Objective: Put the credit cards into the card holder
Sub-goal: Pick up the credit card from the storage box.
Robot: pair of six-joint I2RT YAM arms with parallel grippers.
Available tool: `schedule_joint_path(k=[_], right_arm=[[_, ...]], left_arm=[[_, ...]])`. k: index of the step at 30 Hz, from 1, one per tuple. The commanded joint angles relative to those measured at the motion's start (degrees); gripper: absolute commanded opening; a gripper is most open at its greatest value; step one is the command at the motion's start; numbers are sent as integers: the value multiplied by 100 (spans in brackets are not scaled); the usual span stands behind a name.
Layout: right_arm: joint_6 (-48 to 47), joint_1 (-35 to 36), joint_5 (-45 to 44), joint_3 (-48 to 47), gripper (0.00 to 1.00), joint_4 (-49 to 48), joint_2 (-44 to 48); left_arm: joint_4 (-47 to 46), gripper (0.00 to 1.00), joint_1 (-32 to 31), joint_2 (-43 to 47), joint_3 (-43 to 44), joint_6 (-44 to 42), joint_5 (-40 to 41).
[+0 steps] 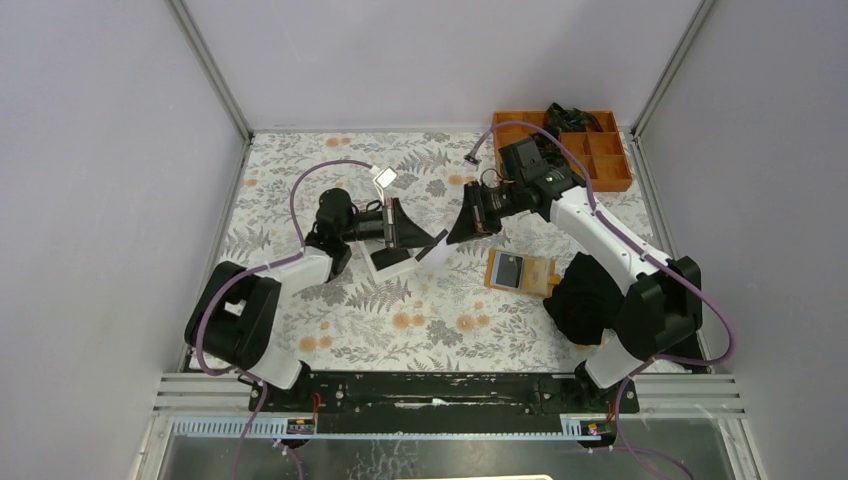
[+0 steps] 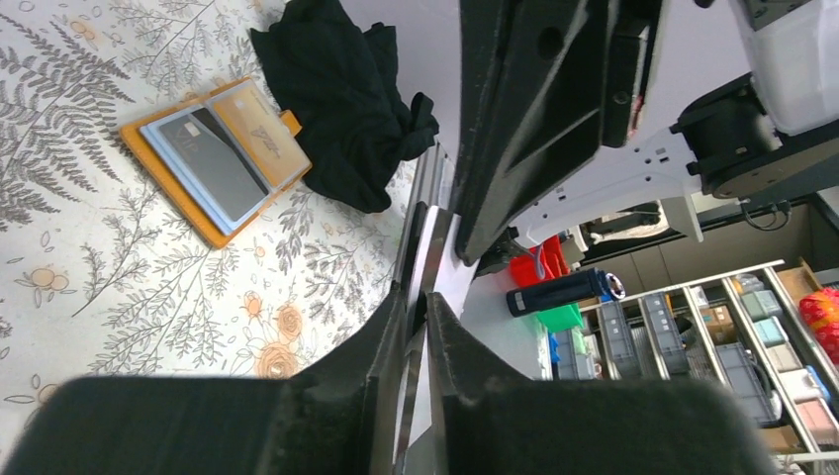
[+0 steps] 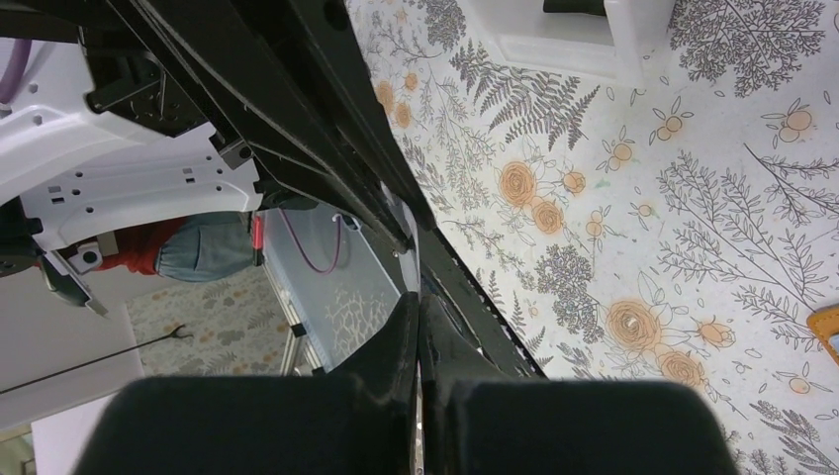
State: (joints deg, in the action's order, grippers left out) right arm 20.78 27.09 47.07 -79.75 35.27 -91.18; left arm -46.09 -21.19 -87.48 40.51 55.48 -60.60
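Top external: left hand (image 1: 430, 240), right hand (image 1: 455, 235) both pinch one pale plastic card (image 1: 433, 253); mistimed release could drop it short of orange-tan folding wallet (image 1: 520, 271) at 4 o'clock.

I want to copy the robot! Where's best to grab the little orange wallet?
Probably pinch the card holder by its left edge, coming from above on that side: it lies open and flat, and the black cloth crowds its right edge.
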Motion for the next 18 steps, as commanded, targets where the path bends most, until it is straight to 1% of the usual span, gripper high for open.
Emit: schedule_joint_path(k=[1, 3, 5, 6, 11, 13, 15, 16, 18], right_arm=[[25, -143, 365, -193, 0, -204, -62], [88, -220, 441, -217, 0, -280, -87], [111, -261, 480, -252, 1, -317, -111], [105, -274, 480, -286, 7, -312, -126], [127, -327, 183, -335, 48, -351, -81], [128, -337, 5, -328, 55, -379, -18], [147, -351, -239, -278, 63, -428, 89], [109, -350, -423, -290, 66, -380, 137], [17, -355, -909, -268, 67, -299, 259]], left_arm=[[-810, 14, 11, -95, -68, 376, -282], [-957, 1, 10, -143, -90, 489, -302], [-1133, 0, 10, -180, -105, 653, -276], [-1285, 0, 10, -214, -120, 774, -264], [-1979, 0, 9, -411, -171, 1298, -24], [-2008, 0, 10, -423, -199, 1308, 170], [-1751, 0, 10, -318, -224, 1123, 485], [-1430, 0, 5, -241, -213, 915, 695], [-390, 0, -71, -53, -135, 378, 1207]])
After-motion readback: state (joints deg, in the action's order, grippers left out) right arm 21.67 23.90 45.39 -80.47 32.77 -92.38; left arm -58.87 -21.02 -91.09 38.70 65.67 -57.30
